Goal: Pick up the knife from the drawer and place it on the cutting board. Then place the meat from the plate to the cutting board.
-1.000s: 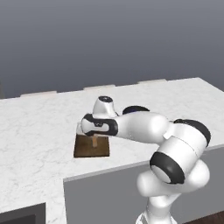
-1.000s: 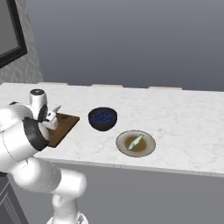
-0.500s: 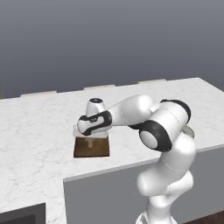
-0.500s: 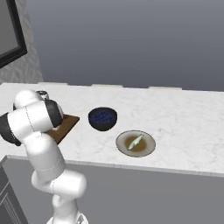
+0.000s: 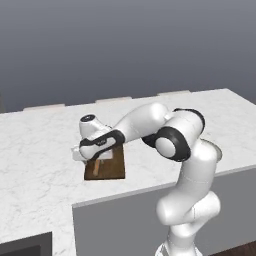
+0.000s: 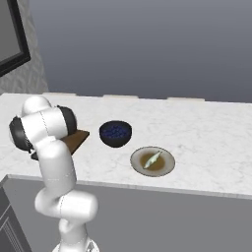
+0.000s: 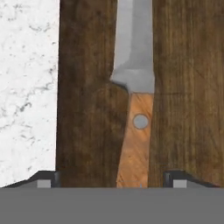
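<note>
The knife lies flat on the dark brown cutting board, silver blade pointing away from the hand, orange-brown handle toward it. My gripper is open just above the handle; each fingertip stands well clear of the wood. From the left base view the gripper hovers low over the left end of the cutting board, where the knife handle peeks out. The navy-blue bowl sits right of the cutting board; I cannot make out meat in it.
A tan round dish with a pale scrap on it sits near the counter's front edge, right of the navy bowl. White marble counter spreads left of the board. The counter's front edge runs close below the board.
The arm has unfolded, its elbow swinging up and to the right. The hand has slid a little left and stays low over the board.
</note>
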Motion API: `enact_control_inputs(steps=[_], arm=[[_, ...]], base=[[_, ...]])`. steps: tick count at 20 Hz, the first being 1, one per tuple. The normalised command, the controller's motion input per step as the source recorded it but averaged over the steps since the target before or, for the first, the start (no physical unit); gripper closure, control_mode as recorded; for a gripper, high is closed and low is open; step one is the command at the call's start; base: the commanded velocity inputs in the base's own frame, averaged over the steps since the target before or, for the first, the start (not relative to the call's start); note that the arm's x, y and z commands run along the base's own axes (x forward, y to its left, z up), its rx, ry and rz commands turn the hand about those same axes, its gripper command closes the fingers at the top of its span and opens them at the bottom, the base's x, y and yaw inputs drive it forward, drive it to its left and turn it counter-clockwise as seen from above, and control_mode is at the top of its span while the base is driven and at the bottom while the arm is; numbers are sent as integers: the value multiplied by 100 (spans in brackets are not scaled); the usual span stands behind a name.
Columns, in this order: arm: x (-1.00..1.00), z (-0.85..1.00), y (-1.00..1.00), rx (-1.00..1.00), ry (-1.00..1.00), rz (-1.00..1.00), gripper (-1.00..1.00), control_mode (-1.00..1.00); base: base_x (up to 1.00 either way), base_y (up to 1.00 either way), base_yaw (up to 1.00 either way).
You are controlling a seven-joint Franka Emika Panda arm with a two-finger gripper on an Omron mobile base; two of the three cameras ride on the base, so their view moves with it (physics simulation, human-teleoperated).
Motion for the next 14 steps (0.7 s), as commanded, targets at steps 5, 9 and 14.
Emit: enact_control_inputs(steps=[5, 9, 14], arm=[[-42, 87, -4, 0, -8, 4, -100, -100], [-86, 81, -31, 0, -10, 11, -100, -100], [-100, 48, -74, -2, -9, 7, -100, -100]], base=[[0, 0, 0], [0, 0, 0], [0, 0, 0]])
